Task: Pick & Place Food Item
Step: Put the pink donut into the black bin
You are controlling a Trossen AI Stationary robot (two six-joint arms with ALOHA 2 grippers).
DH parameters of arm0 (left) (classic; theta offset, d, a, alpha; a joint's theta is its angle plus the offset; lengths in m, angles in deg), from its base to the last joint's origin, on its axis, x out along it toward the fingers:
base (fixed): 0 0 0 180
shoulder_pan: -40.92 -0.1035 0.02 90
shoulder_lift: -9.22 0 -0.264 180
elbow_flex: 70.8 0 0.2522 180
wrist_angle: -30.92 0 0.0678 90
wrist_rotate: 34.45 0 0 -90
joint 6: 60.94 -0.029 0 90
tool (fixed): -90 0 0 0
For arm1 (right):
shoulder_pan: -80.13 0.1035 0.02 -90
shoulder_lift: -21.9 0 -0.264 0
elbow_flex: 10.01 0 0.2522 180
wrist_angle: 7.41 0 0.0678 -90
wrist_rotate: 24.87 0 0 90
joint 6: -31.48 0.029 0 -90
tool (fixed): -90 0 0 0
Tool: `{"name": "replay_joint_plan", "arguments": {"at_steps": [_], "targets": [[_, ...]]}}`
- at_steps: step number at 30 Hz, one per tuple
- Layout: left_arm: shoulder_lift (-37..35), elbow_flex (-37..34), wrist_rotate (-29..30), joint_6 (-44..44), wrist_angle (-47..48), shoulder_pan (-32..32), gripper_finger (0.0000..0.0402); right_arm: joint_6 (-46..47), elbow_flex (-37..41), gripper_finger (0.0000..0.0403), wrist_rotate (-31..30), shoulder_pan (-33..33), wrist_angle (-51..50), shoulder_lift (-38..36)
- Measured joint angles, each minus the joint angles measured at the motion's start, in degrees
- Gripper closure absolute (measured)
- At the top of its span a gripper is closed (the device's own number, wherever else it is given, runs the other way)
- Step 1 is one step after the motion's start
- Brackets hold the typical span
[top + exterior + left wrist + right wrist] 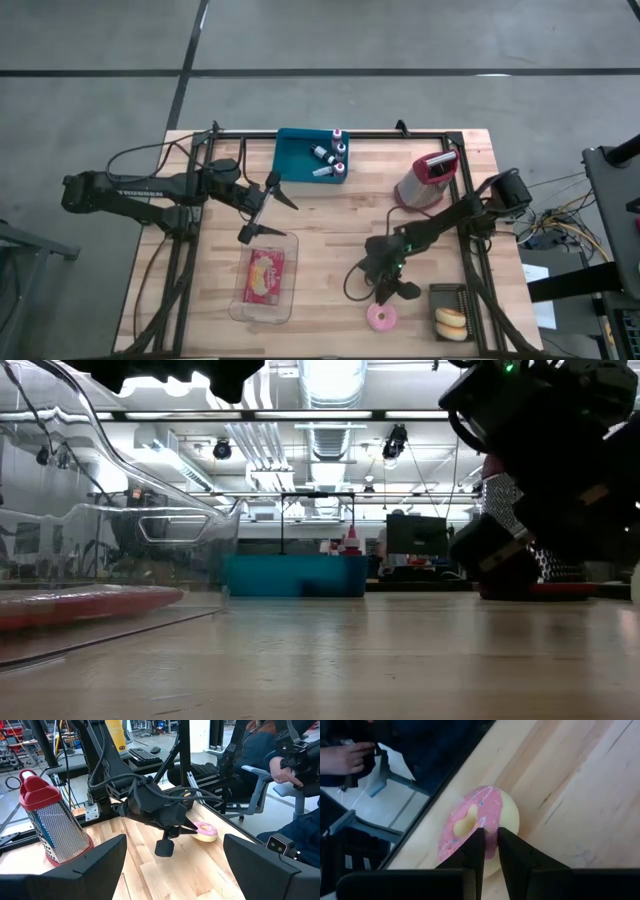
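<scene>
- Landmark: the clear rectangular plastic container (265, 287), lying on your light wooden butcher-block table (330, 215). It holds a flat packet with a red and yellow printed face (266, 274); the print on the packet is too small for you to read.
- Task item: the pink-frosted ring doughnut with a pale yellow base (381, 318) lies on the table well to the right of the container, near the table's front edge.
- Right gripper (386, 300): it sits right at the doughnut, on the side farther from the front edge. In the right wrist view you see its two dark fingers (476, 851) drawn close together, over the frosted rim of the doughnut (479, 826).
- Left gripper (262, 212): it hangs just behind the container's back edge, its fingers spread wide and holding nothing. You can make out pale lettering along the left arm's upper link, but not read it with certainty.
- Behind the container stands a teal rectangular plastic bin (311, 156) holding several small white bottles with dark caps (328, 157).
- Far right of the container, at the back, stands a metal box grater with a red handle and red base (428, 180).
- A dark slatted tray (456, 304) at the table's front right corner, just right of the pink doughnut, carries two plain yellow ring doughnuts (451, 322).
- In both wrist views a person's hand (345, 757) shows beyond the table edge.
</scene>
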Motion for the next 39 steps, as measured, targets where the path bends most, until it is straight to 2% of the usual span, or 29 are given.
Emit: {"name": "replay_joint_plan", "arguments": {"at_steps": [19, 25, 32, 36, 39], "targets": [[0.00, 0.00, -0.01, 0.00, 0.00, -0.01, 0.0062, 2.12, -0.02, 0.0356, -0.54, -0.02, 0.42, -1.86], [0.00, 0.00, 0.00, 0.00, 0.01, 0.00, 0.0062, 4.01, -0.02, 0.0356, -6.16, -0.02, -1.25, -1.88], [0.00, 0.00, -0.01, 0.00, 0.01, -0.01, 0.0062, 3.51, -0.02, 0.0355, -6.41, -0.35, -4.01, -2.02], [0.00, 0.00, -0.01, 0.00, 0.01, 0.02, 0.0062, 4.01, 0.00, 0.0355, -10.30, -1.41, -7.67, -3.13], [0.00, 0.00, 0.00, 0.00, 0.01, 0.01, 0.0062, 4.63, 0.00, 0.0355, -10.81, -2.54, -8.86, -4.73]]}}
